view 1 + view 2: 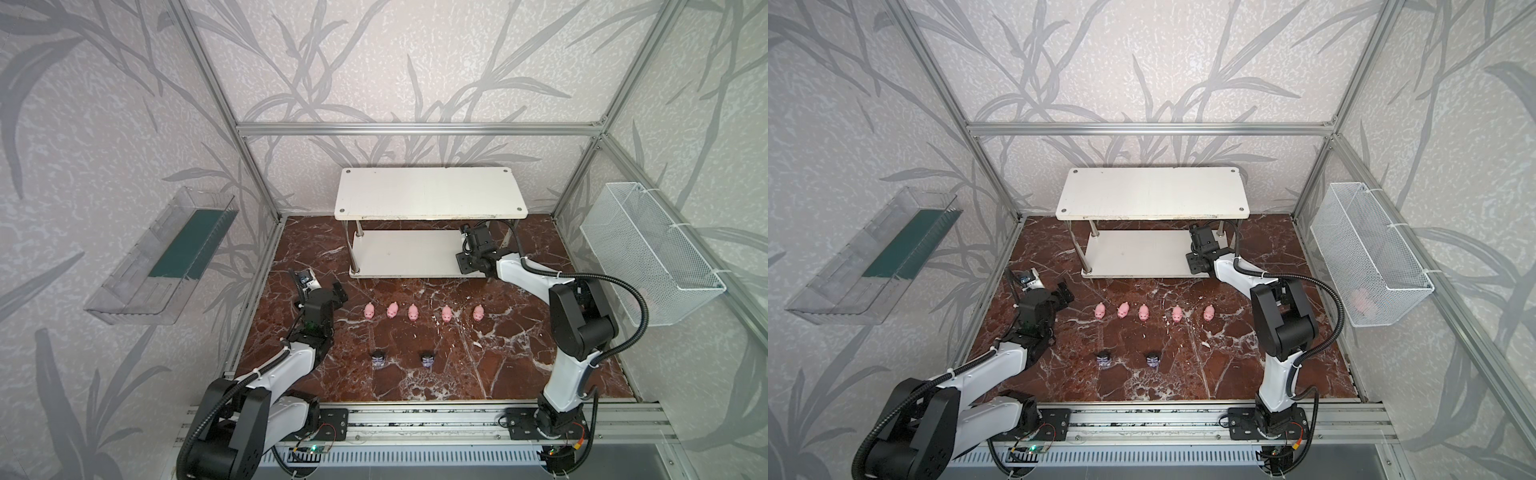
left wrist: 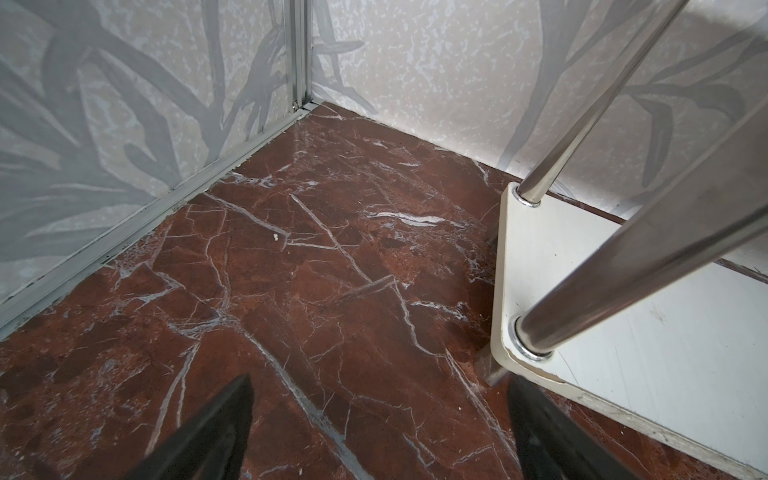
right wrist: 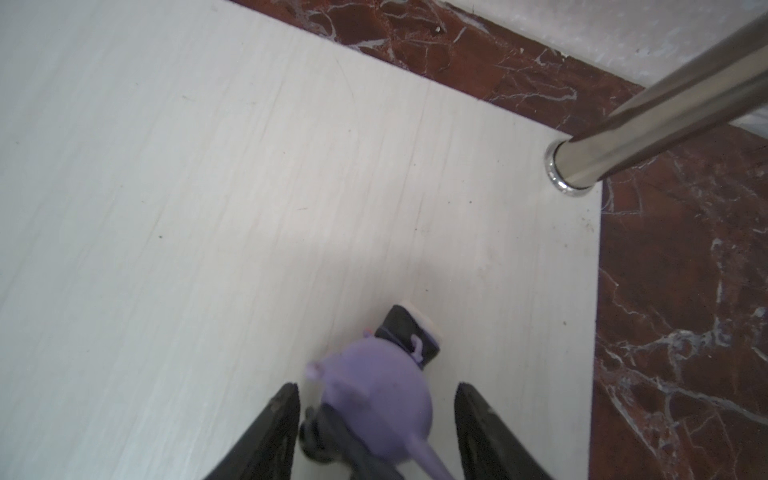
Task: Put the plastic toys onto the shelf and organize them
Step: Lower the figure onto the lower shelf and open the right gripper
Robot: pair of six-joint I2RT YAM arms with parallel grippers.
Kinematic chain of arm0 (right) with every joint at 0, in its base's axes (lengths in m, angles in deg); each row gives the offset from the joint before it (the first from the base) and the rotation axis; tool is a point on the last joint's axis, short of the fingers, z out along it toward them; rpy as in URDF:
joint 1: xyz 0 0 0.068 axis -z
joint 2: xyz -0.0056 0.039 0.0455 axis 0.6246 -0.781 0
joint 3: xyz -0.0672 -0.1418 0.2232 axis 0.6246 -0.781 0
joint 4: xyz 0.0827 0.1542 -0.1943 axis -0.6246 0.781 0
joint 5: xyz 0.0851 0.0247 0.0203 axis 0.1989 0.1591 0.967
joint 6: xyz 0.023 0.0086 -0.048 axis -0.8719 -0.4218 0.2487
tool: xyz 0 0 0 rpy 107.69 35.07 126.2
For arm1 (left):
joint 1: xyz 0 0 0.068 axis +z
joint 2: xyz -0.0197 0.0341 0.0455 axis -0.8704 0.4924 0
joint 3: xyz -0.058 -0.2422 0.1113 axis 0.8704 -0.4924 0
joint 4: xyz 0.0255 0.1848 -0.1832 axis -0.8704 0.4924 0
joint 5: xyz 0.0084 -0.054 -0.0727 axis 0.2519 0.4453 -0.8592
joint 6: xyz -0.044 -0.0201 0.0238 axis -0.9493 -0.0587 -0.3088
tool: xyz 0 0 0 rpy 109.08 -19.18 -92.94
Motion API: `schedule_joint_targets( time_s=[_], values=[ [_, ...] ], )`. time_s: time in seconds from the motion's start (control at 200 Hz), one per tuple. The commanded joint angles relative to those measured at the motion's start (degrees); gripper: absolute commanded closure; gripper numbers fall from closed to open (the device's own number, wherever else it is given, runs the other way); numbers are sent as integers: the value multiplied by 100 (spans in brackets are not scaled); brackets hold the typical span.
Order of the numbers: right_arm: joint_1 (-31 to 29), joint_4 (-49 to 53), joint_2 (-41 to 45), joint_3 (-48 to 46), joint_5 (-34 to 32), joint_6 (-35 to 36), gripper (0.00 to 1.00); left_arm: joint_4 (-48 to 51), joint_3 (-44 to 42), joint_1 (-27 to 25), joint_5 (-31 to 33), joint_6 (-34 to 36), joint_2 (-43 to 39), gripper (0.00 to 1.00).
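releasing step, by the look: right gripper (image 3: 376,388) under the top board, jaws apart either side of the purple figure (image 3: 370,374), which rests on the shelf (image 3: 208,187) lower board, right end. upright or tipped, cannot tell. left gripper (image 2: 380,382) wide apart, empty. pigs (image 1: 412,312) and dark figures (image 1: 378,359) wait on the floor (image 1: 478,365). next: back out level without nudging the figure.

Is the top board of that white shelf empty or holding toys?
Empty. In both top views the top board is bare white; the pigs sit on the floor.
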Motion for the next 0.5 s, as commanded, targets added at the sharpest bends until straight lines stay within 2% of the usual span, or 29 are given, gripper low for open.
schedule_joint_targets(
  time_s=[0.0,0.495],
  values=[
    [84,93,278,107,-126,-11,39,-161,128,37,29,-122,44,7],
    [159,201,350,85,-419,104,39,-196,182,41,-28,-139,129,7]
  ],
)
